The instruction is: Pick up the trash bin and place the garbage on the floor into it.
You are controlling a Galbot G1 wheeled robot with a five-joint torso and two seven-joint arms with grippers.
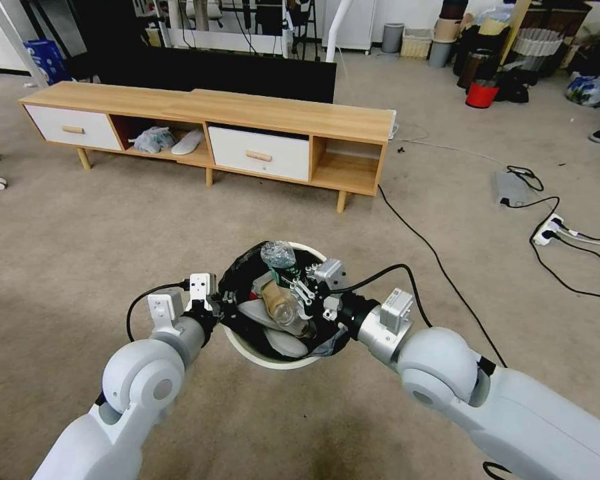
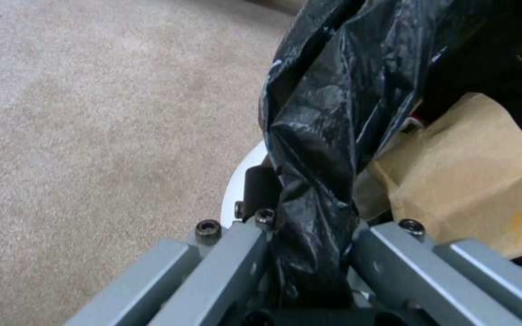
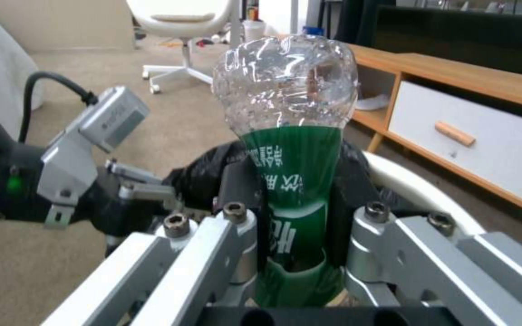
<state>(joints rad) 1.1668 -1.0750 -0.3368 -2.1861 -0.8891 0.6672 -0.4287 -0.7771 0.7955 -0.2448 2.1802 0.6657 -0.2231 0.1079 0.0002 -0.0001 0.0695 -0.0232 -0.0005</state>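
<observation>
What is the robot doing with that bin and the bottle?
The robot is tidying up. Its left gripper pinches the black bag on the rim of the trash bin. Its right gripper is shut on a green-labelled clear bottle and holds it over the bin's open top. Tan paper and other litter already lie inside. The bin is over the carpet.

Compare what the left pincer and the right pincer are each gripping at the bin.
The left pincer is shut on the bin's black bag, folded over the rim of the trash bin; the right pincer is shut on a green-labelled clear bottle. The bag is limp and crinkled; the bottle is upside down. Both pincers are at the bin.
</observation>
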